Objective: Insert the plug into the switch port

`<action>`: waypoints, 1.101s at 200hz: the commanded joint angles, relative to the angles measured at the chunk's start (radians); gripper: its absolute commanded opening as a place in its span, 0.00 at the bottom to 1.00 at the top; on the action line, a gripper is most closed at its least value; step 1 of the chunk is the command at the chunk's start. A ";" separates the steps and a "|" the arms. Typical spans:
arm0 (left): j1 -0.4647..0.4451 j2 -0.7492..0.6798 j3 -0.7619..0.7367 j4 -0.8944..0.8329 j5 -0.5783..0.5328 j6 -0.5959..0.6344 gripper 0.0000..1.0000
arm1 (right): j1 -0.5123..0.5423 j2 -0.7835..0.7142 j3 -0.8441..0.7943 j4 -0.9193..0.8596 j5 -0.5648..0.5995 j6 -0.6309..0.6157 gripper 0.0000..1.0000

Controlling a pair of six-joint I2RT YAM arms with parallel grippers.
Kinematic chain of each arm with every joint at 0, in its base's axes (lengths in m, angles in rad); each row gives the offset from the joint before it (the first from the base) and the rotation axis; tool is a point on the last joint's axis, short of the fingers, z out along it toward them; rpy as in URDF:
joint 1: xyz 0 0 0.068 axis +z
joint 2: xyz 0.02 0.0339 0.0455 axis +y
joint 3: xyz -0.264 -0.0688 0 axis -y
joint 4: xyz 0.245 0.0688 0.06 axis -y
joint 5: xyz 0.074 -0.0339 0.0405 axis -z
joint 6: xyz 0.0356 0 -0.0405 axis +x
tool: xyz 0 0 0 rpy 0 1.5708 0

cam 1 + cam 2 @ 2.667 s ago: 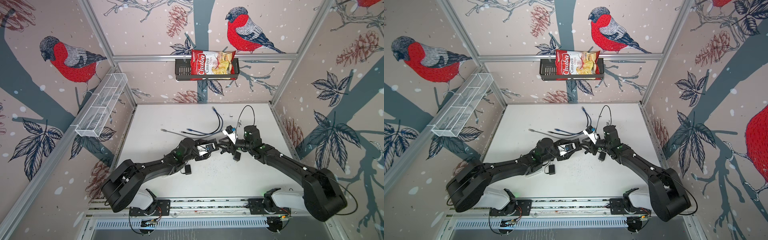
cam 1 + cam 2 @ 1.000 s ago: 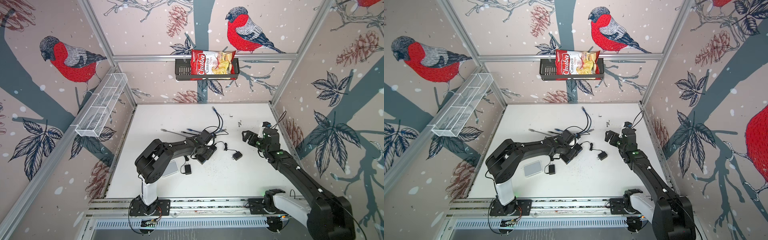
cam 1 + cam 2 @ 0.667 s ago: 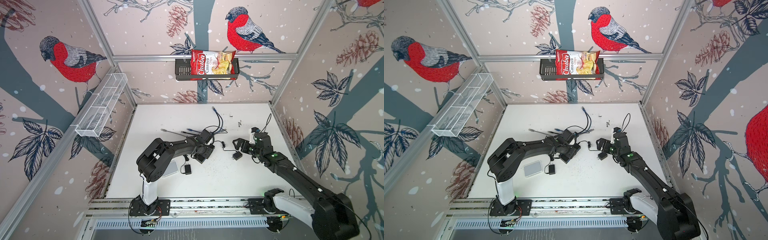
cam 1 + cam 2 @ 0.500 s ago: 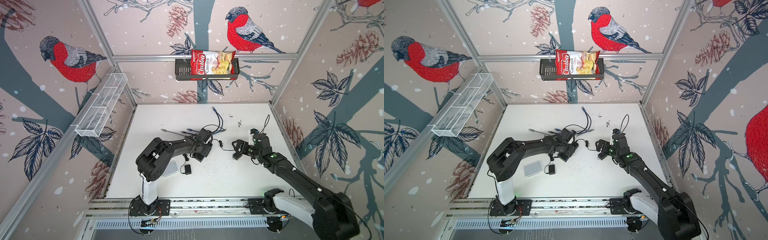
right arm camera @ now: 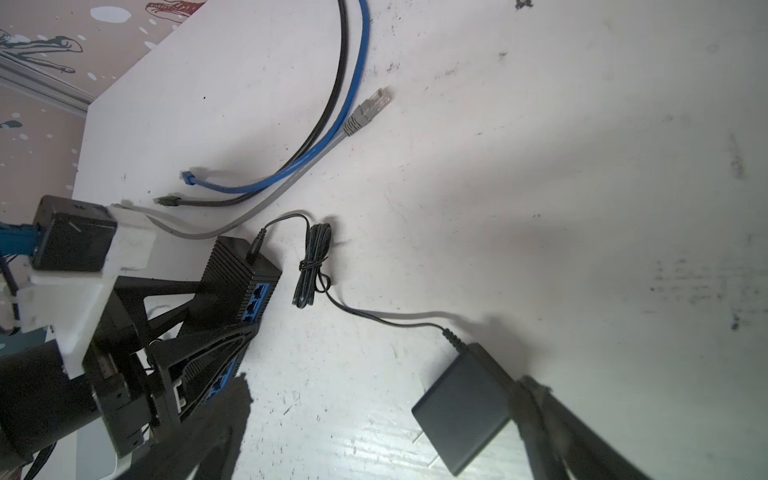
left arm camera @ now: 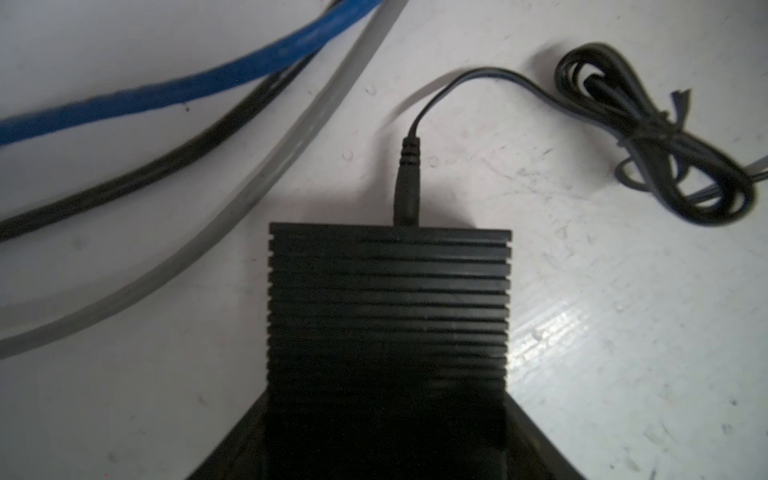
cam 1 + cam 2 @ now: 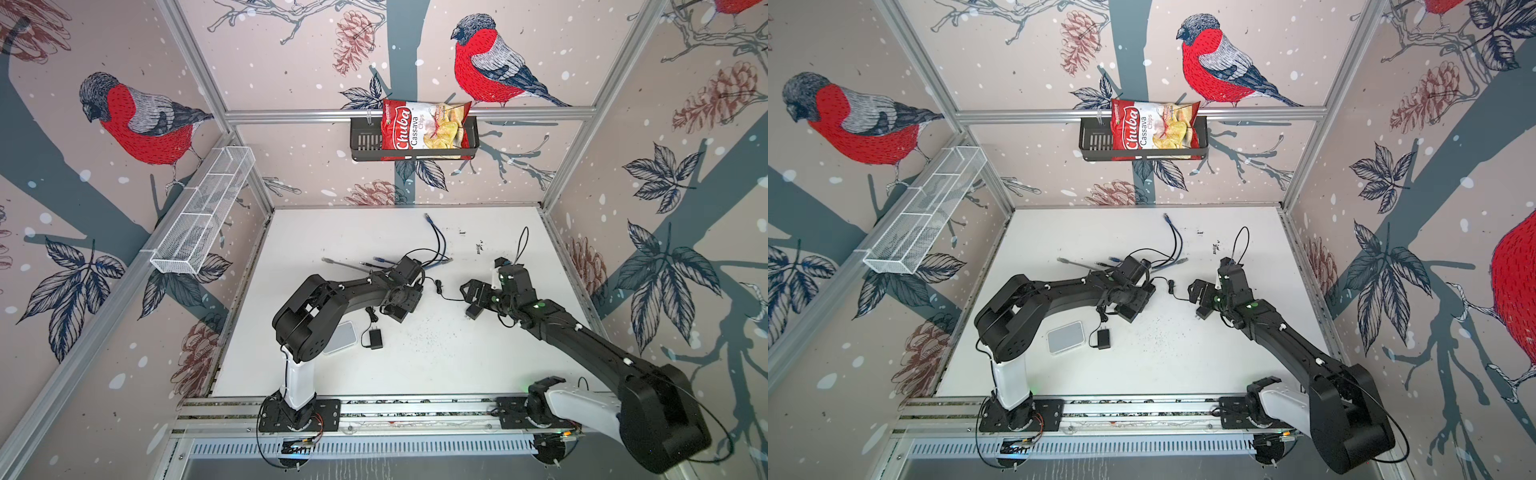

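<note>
- Straddling the black ribbed switch box (image 6: 388, 311) with the left claw (image 5: 224, 309), jaws apart by the box's width; cannot tell whether gripping its sides or just clear.
- Showing the small black barrel plug (image 6: 407, 183) seated in the switch box's end face, mid white desk (image 7: 415, 365).
- Spreading the right claw (image 7: 471, 299) wide, empty, above the black square wall adapter (image 5: 461, 407) lying flat.
- Linking adapter and plug by a bundled black cord (image 5: 311, 266).
</note>
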 commanded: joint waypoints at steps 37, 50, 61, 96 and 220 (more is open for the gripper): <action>0.004 -0.020 0.001 -0.009 0.037 -0.006 0.97 | 0.005 0.032 0.049 0.031 0.051 -0.040 0.99; 0.003 -0.029 0.000 -0.007 0.039 -0.005 0.97 | 0.006 0.047 0.061 0.039 0.052 -0.045 0.99; 0.005 -0.042 0.000 -0.004 0.040 -0.002 0.98 | 0.007 0.062 0.073 0.046 0.052 -0.050 0.99; 0.005 -0.118 -0.008 0.014 0.020 -0.002 0.97 | 0.021 0.141 0.140 0.048 0.062 -0.085 1.00; 0.086 -0.580 -0.411 0.377 -0.233 -0.267 0.98 | 0.173 0.560 0.531 0.008 0.167 -0.396 0.80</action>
